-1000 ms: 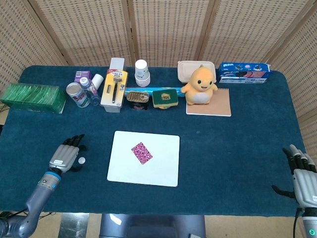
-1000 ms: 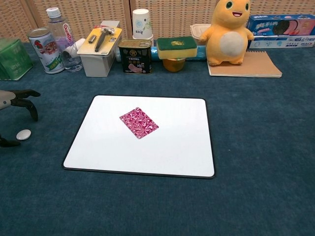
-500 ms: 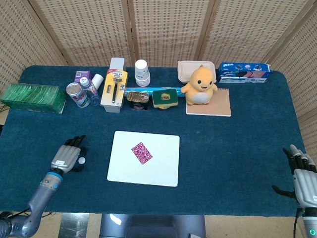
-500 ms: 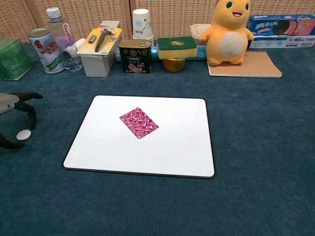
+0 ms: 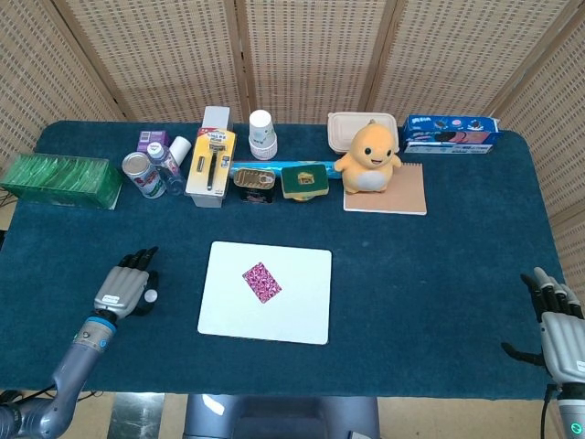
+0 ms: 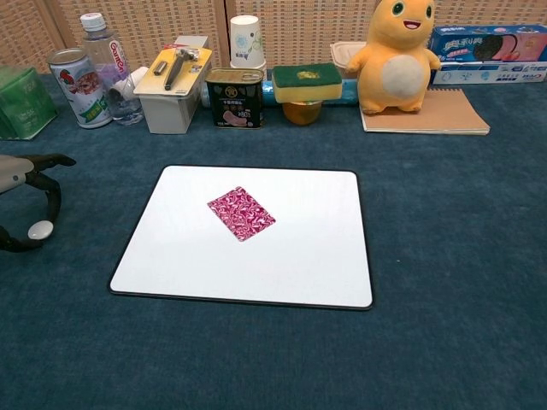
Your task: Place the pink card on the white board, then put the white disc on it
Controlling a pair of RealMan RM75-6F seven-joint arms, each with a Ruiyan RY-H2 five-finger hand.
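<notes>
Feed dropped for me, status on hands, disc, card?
Left hand fingers closing around white disc, not lifted. Right hand open, idle. Pink card on white board; path unobstructed.

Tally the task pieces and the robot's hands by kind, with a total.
Pink card: 1
White disc: 1
White board: 1
Hands: 2 (left hand, right hand)
Total: 5

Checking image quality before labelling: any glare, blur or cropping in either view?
Head view: even light, sharp, no glare on the white board. Chest view: sharp too, soft shadows, but the left robot hand is cut off by the frame's left edge.
</notes>
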